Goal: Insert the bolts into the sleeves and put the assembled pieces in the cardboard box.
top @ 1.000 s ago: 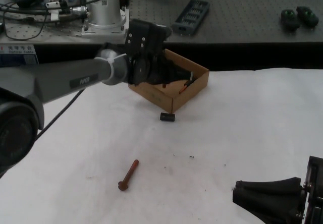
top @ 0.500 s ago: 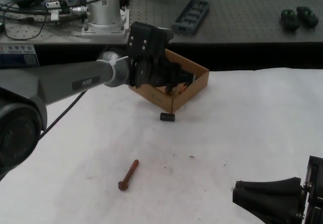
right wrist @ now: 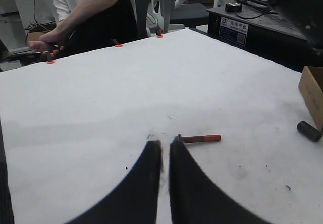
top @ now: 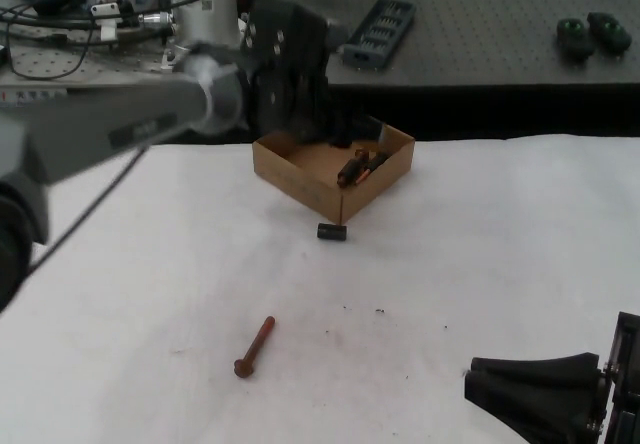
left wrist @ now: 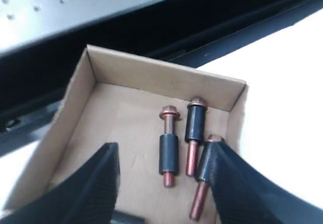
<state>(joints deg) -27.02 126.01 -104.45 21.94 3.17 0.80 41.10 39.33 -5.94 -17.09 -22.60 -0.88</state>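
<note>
Pulling up off the brown cardboard box point(left wrist: 151, 72), left gripper point(left wrist: 162, 152) spread empty, three sleeved copper bolts point(left wrist: 169, 148) now inside; right gripper point(right wrist: 165, 148) pinched together; loose copper bolt point(top: 254, 347), black cylindrical sleeve point(top: 332, 232) next.

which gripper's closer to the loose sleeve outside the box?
Left. The left gripper is over the box, just beyond the sleeve; the right gripper sits far across the cloth.

Right end effector point(right wrist: 165, 143) seemingly closed; bolt point(right wrist: 200, 138) just beyond tips; sleeve point(right wrist: 309, 131) near cardboard box point(right wrist: 312, 92).
</note>
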